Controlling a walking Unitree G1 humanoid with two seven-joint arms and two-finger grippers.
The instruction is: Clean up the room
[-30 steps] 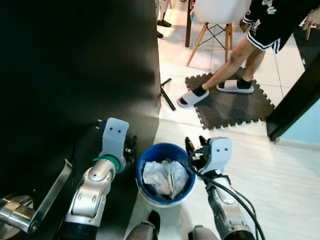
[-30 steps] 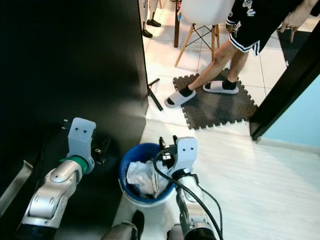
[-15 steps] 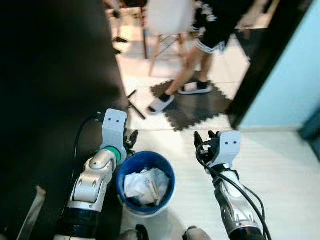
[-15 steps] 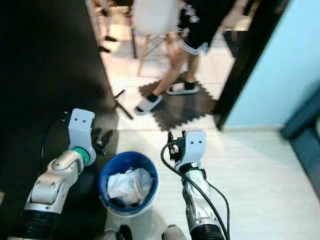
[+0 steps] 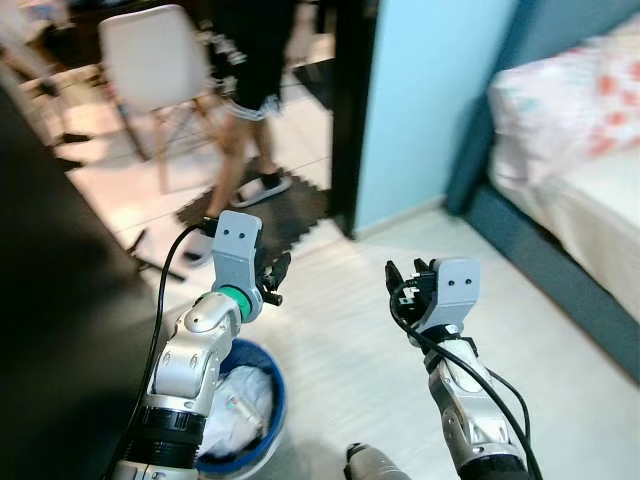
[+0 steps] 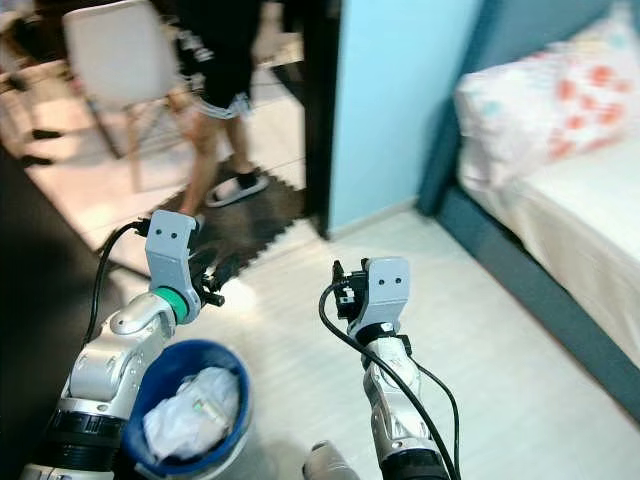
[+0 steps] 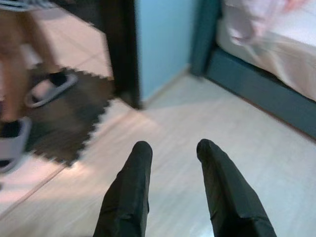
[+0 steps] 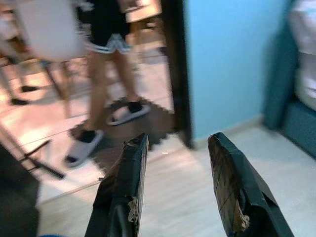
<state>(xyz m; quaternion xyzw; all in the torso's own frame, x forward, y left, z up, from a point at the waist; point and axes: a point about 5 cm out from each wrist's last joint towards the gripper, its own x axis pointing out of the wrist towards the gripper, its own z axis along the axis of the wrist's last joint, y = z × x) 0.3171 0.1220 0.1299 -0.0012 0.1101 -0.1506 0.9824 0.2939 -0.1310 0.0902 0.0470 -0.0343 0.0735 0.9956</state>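
**Blue bin underfoot, both arms empty**

Blue plastic marks the one task item in view: a bin [image 6: 190,415] full of crumpled white waste [image 6: 190,418], standing on the floor [image 5: 340,330] right below the left arm, close against the robot's own body. That closeness is the main risk. A step or turn made without looking down could knock the bin over and spill the waste across the floor, undoing the tidy-up.

The left end effector [image 5: 268,275] is held up at about waist height with its two black fingers [image 7: 129,192] spread and nothing between them. The right end effector [image 5: 405,285] is raised likewise, fingers [image 8: 232,192] apart and empty. Its pads look worn and frayed at the edges, so a thin or slick item might slip in a pinch.

A person [image 6: 215,70] in dark shorts and slippers stands on a dark foam mat [image 6: 250,225] just past the doorway, near a white chair [image 6: 110,60]. An arm swung or a walk started toward that opening could come too near their legs. The head views are blurred, so small litter may be missed.

Pale wood-look boards cover the floor. A light blue wall [image 5: 420,90] meets a dark door frame [image 5: 350,100], and a bed [image 5: 570,140] with floral bedding on a dark blue base lies to the right.
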